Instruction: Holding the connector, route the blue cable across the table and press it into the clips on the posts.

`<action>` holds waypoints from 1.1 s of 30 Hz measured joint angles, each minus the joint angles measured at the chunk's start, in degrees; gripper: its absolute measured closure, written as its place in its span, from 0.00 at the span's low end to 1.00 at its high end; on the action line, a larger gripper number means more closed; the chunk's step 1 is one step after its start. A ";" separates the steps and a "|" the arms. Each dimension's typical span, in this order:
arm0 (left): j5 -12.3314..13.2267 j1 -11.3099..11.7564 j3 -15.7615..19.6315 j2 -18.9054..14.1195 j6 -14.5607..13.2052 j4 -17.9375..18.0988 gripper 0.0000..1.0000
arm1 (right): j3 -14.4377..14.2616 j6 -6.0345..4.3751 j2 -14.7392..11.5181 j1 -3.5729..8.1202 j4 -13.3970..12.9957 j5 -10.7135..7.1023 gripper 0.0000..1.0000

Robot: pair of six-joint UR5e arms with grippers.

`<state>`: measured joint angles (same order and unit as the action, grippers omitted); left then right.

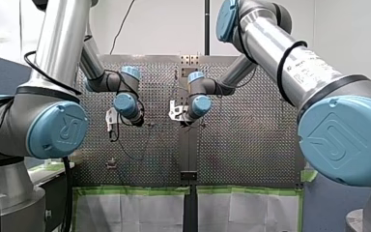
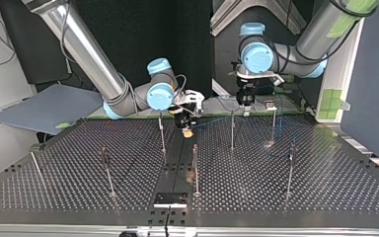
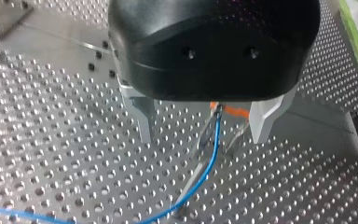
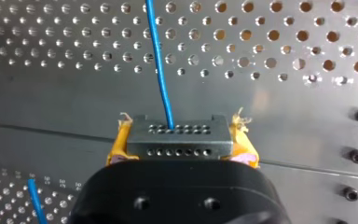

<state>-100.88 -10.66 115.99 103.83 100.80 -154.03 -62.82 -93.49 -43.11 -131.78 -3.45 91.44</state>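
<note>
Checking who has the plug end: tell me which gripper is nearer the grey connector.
Right. My right gripper is shut on the connector, yellow pads on both its sides. My left gripper stands apart from it, open astride the blue cable further along.

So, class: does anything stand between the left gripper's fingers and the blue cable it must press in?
Nothing visible does. In the left wrist view, the blue cable runs between my left gripper's open metal fingers, clear of both, over the perforated table.

Over perforated table [image 1: 251, 145]: left gripper [image 1: 111, 122]; right gripper [image 1: 176, 111]; apart
</note>
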 joint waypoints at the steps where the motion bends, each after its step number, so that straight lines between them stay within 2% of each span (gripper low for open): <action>1: 0.02 -0.27 0.35 -0.31 0.02 0.03 0.01 | 0.00 0.02 -0.02 -0.01 0.18 0.09 1.00; 8: 1.13 -2.95 1.67 -0.96 0.82 1.51 0.01 | -0.12 0.11 -0.77 -0.01 1.38 0.48 1.00; 16: 1.84 -5.22 1.23 0.39 2.46 4.35 0.01 | -2.04 -0.15 -3.99 -0.02 1.67 0.67 1.00; 23: 0.67 -7.00 -1.42 3.31 3.48 4.88 0.01 | -5.02 -0.76 -5.83 -0.02 1.74 0.65 1.00; 27: 0.20 -7.69 -3.40 3.88 4.41 5.05 0.01 | -6.59 -1.07 -6.25 0.09 1.74 0.60 1.00; 33: 0.13 -8.54 -6.44 5.95 4.97 3.96 0.01 | -7.39 -1.28 -6.32 0.38 1.66 0.52 1.00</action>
<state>-100.76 -19.20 109.55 109.77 105.77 -150.07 -70.21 -94.77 -49.43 -131.40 -1.78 91.96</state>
